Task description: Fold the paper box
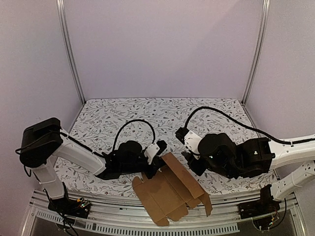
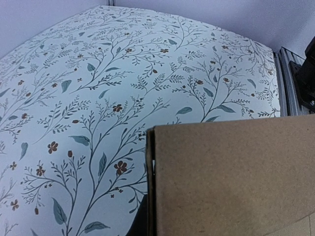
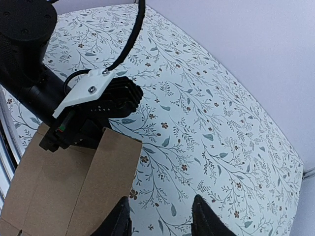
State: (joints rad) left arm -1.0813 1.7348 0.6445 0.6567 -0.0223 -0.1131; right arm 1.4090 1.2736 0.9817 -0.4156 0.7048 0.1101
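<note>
Paper box, brown die-cut cardboard sheet (image 1: 167,196), judged light, creasable, best taken edgewise; clamped by left gripper (image 1: 158,155); right gripper (image 3: 160,221) parted.

Arms (image 1: 74,155) black-white; black cables (image 3: 140,19); white bracket (image 3: 84,94), 2 screws.

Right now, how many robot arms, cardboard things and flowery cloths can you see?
Robot arms: 2, the left arm and the right arm
Brown paper box, a flat cardboard sheet: 1
White flowery cloth: 1
Total: 4
</note>
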